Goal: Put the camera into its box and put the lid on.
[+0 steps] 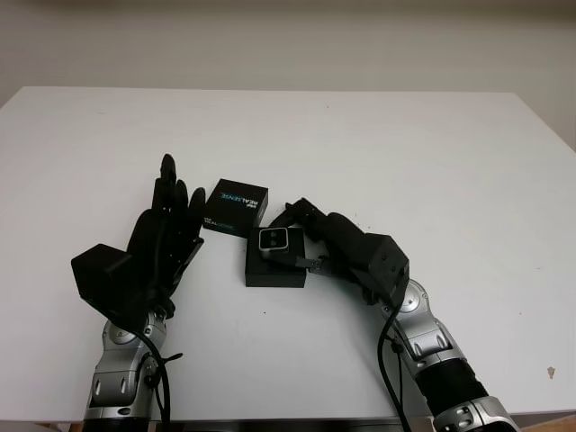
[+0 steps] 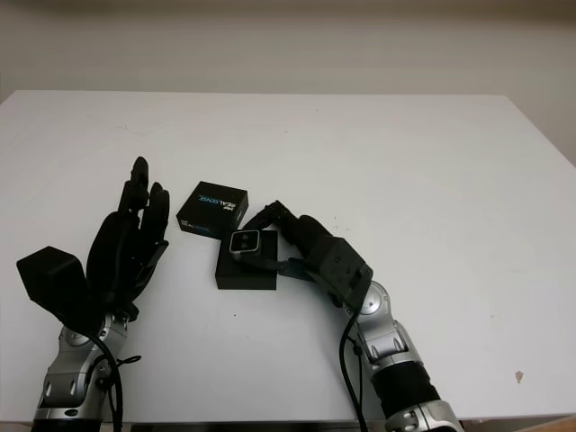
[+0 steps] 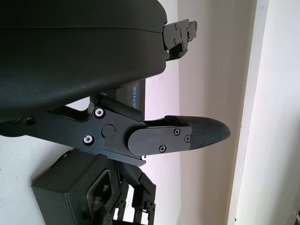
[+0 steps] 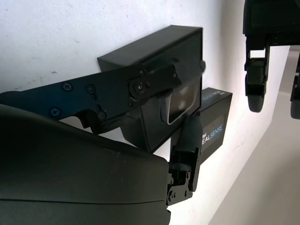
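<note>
A small silver-faced camera (image 1: 273, 240) hangs over the open black box (image 1: 270, 270) near the table's middle, with my right hand (image 1: 301, 236) shut on it. In the right wrist view the camera (image 4: 176, 101) sits between my fingers (image 4: 186, 140), just above the box (image 4: 159, 47). The black lid (image 1: 235, 207) with blue lettering lies on the table just behind and left of the box. My left hand (image 1: 166, 220) is open, raised left of the lid and apart from it.
The white table (image 1: 405, 153) stretches wide behind and to the right of the box. Its far edge meets a pale wall. A small dark speck (image 1: 551, 370) marks the table's front right.
</note>
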Robot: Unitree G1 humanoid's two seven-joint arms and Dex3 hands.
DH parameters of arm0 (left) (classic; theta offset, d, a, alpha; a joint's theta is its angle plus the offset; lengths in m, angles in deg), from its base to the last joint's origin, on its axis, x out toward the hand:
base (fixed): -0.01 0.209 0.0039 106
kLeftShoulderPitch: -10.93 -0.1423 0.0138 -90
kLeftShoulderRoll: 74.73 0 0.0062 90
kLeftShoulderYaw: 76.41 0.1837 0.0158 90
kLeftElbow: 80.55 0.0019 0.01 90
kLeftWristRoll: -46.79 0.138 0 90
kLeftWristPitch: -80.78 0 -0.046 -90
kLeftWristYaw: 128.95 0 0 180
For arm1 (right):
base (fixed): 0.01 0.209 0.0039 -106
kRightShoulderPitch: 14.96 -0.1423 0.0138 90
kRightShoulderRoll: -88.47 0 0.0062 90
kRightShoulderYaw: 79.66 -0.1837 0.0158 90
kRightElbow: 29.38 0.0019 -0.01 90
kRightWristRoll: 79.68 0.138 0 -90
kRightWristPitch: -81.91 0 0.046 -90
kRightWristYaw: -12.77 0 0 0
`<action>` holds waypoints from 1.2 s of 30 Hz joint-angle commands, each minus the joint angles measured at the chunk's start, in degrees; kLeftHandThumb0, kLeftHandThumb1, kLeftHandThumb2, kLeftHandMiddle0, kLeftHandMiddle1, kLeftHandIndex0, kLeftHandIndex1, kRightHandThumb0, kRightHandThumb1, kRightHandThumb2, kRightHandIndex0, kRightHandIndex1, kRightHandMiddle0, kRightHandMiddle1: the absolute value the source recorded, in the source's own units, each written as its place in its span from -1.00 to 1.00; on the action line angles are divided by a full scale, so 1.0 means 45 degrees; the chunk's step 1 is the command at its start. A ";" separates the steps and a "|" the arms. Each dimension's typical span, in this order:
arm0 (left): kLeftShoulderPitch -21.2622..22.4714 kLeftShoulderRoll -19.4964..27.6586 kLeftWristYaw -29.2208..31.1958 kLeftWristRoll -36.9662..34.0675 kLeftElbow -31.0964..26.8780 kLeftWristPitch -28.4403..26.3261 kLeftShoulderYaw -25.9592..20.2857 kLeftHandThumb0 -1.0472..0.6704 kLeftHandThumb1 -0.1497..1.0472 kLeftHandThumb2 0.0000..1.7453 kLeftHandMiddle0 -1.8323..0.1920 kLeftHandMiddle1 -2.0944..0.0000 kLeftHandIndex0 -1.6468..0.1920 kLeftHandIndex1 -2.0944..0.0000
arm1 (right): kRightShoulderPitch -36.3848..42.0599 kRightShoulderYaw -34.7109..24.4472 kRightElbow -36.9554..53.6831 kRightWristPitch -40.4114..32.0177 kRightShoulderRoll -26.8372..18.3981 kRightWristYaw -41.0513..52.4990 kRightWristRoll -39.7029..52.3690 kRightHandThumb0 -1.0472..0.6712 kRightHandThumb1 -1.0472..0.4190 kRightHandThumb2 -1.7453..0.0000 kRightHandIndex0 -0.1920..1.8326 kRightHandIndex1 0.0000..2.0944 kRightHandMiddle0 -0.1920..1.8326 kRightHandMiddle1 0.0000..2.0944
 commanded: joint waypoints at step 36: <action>0.2413 0.3776 0.0937 0.0738 0.0860 0.0548 -0.1704 -0.48 1.00 -0.80 0.96 0.95 0.95 0.96 | -0.1430 -0.3396 0.2817 -0.1250 0.0927 -0.2227 0.4193 -0.53 -1.00 0.82 -0.90 -0.92 -0.84 -0.87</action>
